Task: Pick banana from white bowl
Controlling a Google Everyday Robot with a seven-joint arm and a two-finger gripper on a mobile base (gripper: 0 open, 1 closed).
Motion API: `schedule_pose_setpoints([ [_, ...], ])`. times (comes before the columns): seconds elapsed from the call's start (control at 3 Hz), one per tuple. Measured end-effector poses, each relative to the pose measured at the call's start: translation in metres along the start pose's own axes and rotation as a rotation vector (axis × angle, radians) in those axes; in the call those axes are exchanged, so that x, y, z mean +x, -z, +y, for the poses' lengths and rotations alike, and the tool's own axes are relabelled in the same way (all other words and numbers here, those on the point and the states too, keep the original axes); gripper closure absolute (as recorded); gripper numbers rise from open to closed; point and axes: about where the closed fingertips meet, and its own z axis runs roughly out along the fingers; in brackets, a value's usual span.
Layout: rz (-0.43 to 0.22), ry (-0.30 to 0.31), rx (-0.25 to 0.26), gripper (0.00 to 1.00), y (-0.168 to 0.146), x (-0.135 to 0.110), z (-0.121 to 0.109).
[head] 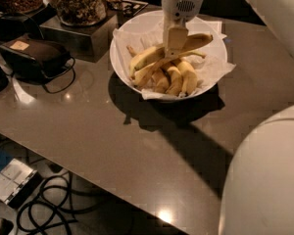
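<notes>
The white bowl (116, 47), lined with crinkled white paper, stands at the back middle of the dark table. My gripper (175, 44) hangs straight down over the bowl's middle and is shut on the banana (198, 41). The banana is long, thick and yellow. It is lifted a little above the pile and tilted, with its right end higher and its left end near the bowl's left side. A slimmer long banana (146, 73) and several short stubby bananas (182, 78) lie under it in the bowl.
Glass jars of snacks (78, 3) stand on a metal block (76, 35) at the back left. A black device (33, 56) with a cable lies left of the bowl. Cables (54, 207) lie on the floor below the table's front edge. My white body (267, 180) fills the lower right.
</notes>
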Motion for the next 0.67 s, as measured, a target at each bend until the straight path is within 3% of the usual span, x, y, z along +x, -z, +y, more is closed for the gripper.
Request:
schedule_pose_setpoints([
  [0.33,0.018,-0.031,-0.037,1.00,0.006,-0.002,0.016],
  [0.67,0.008,-0.054,-0.040,1.00,0.023,-0.009,0.033],
])
